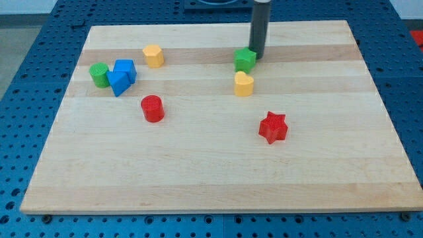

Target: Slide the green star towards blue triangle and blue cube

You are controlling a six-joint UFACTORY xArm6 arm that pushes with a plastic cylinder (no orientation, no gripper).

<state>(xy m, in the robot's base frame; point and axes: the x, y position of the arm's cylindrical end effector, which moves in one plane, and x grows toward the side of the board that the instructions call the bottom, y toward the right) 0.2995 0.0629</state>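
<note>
— So where does the tip stand?

— It rests on the table near the top edge, a little right of centre, touching the upper right side of the green star. It is a plain dark rod with nothing to open or close, and it holds nothing; it only presses against the star.

— And the star itself?

— It sits in the upper part of the table, just right of the middle. A yellow heart lies just below it, close but apart.

— Where are the blue pieces?

— Well apart from the star, over by the left edge in the upper half. The blue cube and the blue triangle touch each other, the triangle lower and slightly left. A green cylinder sits against their left side.

— Anything between the two groups?

— A yellow block, its shape hard to make out, lies near the top edge to the right of the cube. A red cylinder stands below it, toward the table's middle.

— And the rest?

— A red star lies alone right of centre, below the heart and nearer the bottom edge than any other block.
</note>
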